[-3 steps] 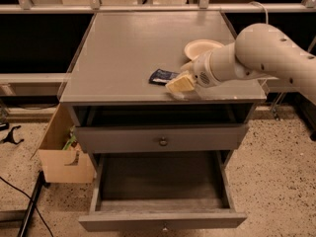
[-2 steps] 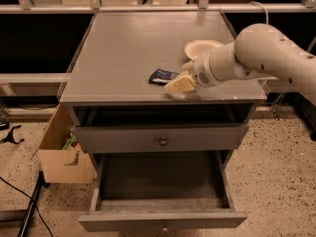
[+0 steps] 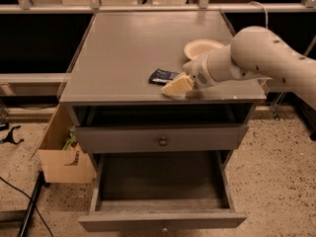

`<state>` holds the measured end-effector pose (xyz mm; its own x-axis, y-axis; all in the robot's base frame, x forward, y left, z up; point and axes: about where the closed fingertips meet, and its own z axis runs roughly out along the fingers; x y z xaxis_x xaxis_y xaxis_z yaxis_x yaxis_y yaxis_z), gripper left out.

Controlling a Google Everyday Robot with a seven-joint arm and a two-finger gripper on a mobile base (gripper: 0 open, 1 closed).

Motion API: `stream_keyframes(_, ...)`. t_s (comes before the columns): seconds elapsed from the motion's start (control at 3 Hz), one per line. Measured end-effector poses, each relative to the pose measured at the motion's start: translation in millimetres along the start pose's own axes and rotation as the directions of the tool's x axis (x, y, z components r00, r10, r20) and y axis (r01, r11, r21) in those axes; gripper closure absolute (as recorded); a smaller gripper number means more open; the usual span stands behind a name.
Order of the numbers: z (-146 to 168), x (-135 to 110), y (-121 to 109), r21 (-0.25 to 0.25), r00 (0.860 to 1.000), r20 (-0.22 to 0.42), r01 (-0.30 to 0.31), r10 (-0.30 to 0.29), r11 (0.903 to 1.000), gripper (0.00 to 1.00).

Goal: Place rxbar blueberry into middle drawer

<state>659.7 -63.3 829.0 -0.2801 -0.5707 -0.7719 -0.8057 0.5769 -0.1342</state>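
The rxbar blueberry (image 3: 162,76), a small dark blue wrapper, lies flat on the grey cabinet top, right of centre and near the front edge. My gripper (image 3: 177,86), cream-coloured, sits low over the tabletop just right of and in front of the bar, touching or almost touching its near end. The white arm comes in from the right. The middle drawer (image 3: 160,220) is pulled out wide open below, and its grey tray holds nothing I can see.
A cream-white bowl (image 3: 202,47) stands behind the gripper on the cabinet top (image 3: 123,53). The drawer with the round knob (image 3: 162,141) is shut. A cardboard box (image 3: 61,154) stands on the floor to the left, and a black cable (image 3: 19,196) lies beside it.
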Motion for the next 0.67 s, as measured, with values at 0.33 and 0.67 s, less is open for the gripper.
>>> stream_keyframes(0.33,3.4,3.6,-1.3,-0.002,1.000,-0.008,-0.015,0.015,0.9999,0.29)
stream_keyframes(0.67,3.0,3.7,-2.4,-0.004,1.000,-0.011,-0.026,0.026,0.9997,0.31)
